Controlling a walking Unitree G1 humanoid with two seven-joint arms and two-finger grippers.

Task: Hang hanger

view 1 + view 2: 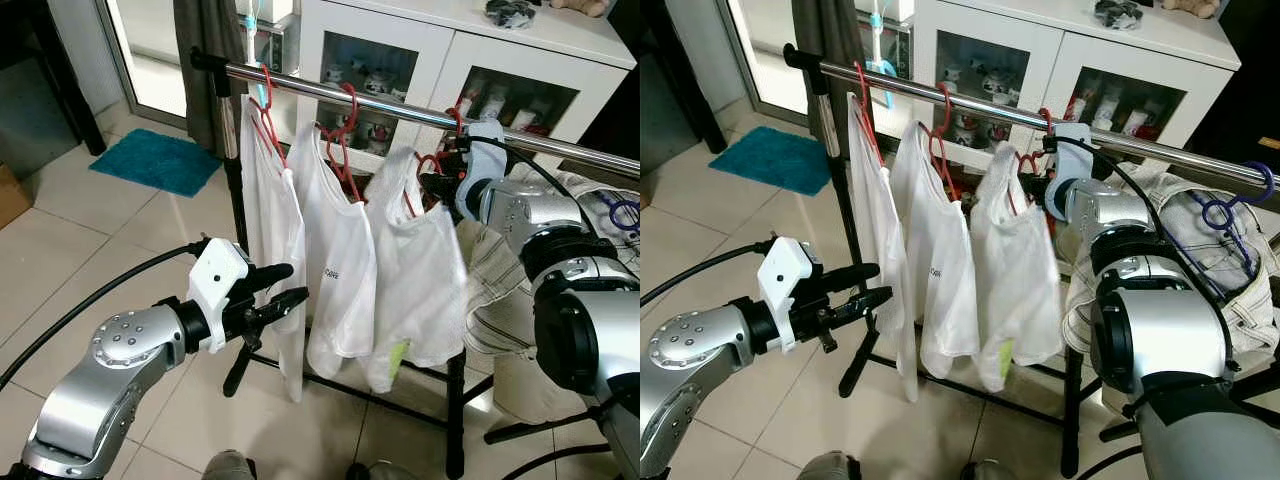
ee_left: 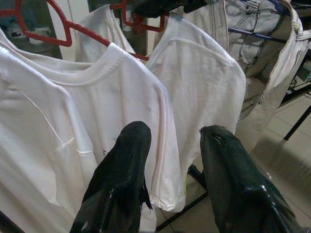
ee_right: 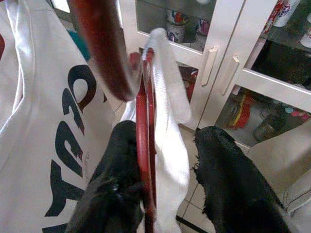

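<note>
A steel rail (image 1: 400,105) carries three red hangers, each with a white shirt. My right gripper (image 1: 438,172) is up at the rail by the third red hanger (image 1: 425,165). In the right wrist view that hanger's (image 3: 145,145) red wire runs between the fingers, against one finger (image 3: 119,160) and away from the other, so the right gripper (image 3: 165,133) is open around it. The hanger's white shirt (image 1: 420,270) hangs below. My left gripper (image 1: 298,282) is held low before the first shirt (image 1: 270,210), open, with nothing between its fingertips (image 2: 131,145).
A white cabinet (image 1: 440,60) with glass doors stands behind the rack. Beige trousers on a blue hanger (image 1: 1230,205) hang at the rail's right end. The rack's black post and foot (image 1: 240,370) stand on the tiled floor. A blue mat (image 1: 155,160) lies at far left.
</note>
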